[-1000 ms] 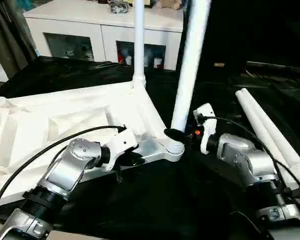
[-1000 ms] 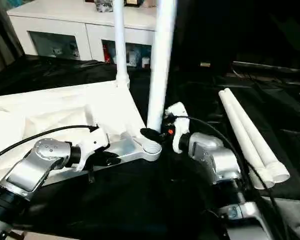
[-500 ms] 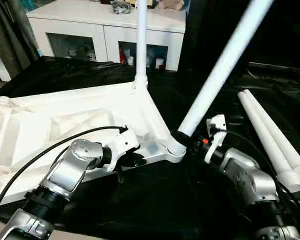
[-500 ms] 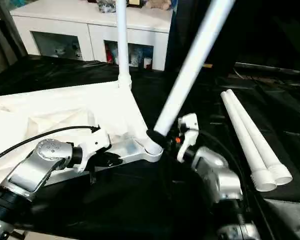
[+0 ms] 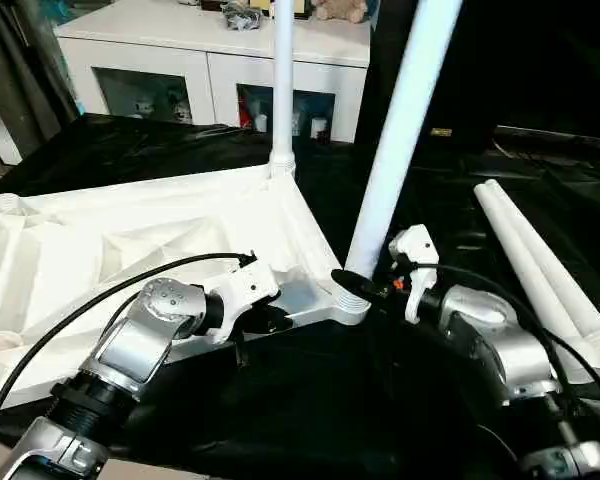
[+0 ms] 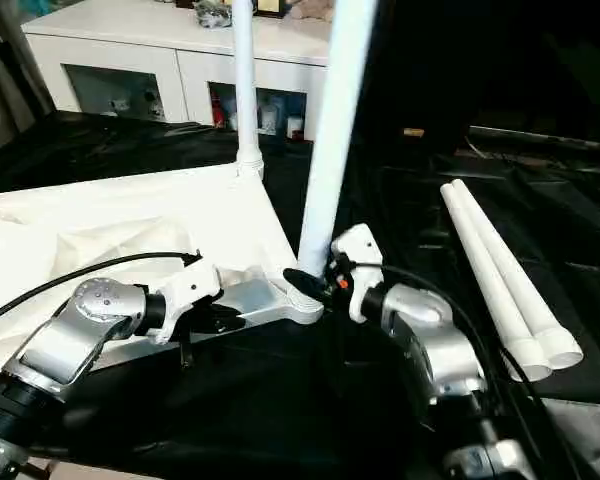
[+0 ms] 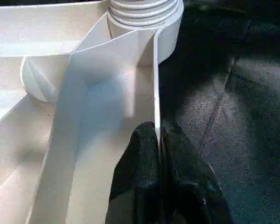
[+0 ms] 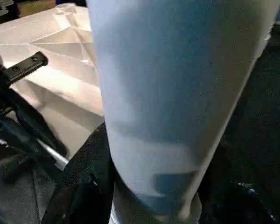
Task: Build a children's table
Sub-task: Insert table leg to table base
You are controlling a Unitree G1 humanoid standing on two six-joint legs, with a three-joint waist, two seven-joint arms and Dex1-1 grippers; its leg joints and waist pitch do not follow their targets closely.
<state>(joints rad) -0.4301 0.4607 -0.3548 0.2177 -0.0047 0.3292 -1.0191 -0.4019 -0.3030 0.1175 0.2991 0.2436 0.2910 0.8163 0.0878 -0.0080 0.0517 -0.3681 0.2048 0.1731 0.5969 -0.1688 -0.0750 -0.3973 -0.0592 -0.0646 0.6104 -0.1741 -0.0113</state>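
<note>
from the head views, the white ribbed plastic tabletop [image 5: 130, 240] lies upside down on the black cloth [image 5: 310, 400]. one long white cylindrical leg [image 5: 282, 80] stands in the far corner socket; the right gripper [image 5: 365, 290] clasps a second, leaning leg [image 5: 395, 150] at the near socket. two spare legs [image 5: 540, 270] lie beside.

left wrist view: the left gripper [image 7: 157, 140] pinches the tabletop's rim.

right wrist view: black fingers [image 8: 84, 182] hug the leg.

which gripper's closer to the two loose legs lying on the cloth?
Right. The right gripper grips the leaning leg at the corner socket, just beside the two loose legs. The left gripper pinches the tabletop edge, farther away past that socket.
</note>
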